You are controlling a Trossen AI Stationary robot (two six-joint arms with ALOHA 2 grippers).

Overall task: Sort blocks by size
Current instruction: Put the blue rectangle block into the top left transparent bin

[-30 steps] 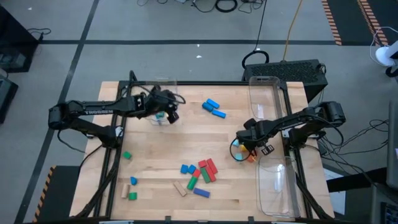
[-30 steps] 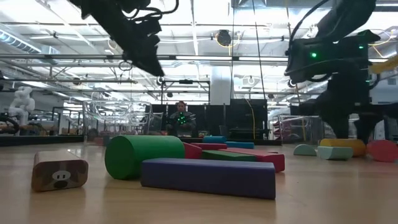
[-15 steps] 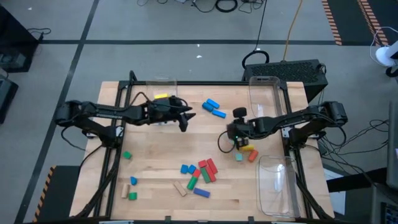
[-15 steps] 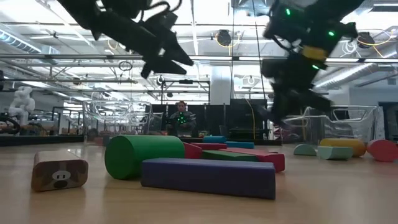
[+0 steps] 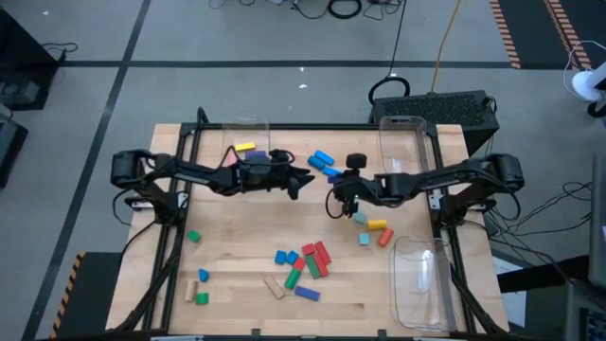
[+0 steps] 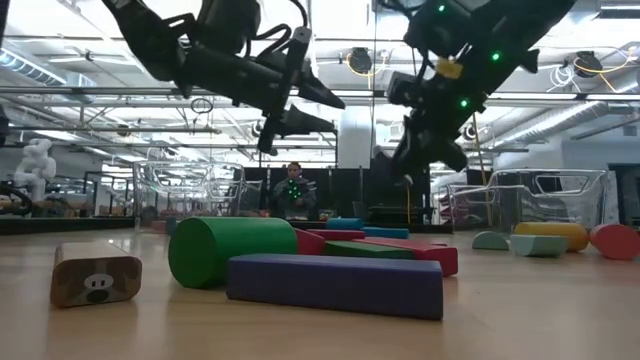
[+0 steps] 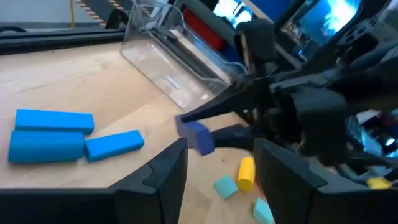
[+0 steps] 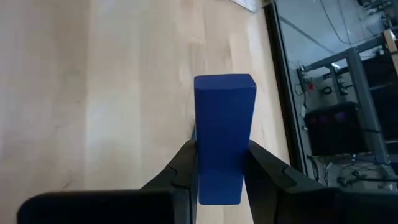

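No words, labels or numbers can be read anywhere (blocks included) — none.

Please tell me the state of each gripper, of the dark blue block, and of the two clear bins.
left gripper: open, empty, raised above the table.
right gripper: shut on the dark blue block.
dark blue block: held, lifted off the table.
far bin: lying flat, contents unclear.
near bin: lying flat, looks empty.

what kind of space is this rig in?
Probably a robotics lab or industrial workspace. The low view shows open ceiling trusses and other equipment rigs beyond the wooden table; the high view shows floor cables and hazard tape.
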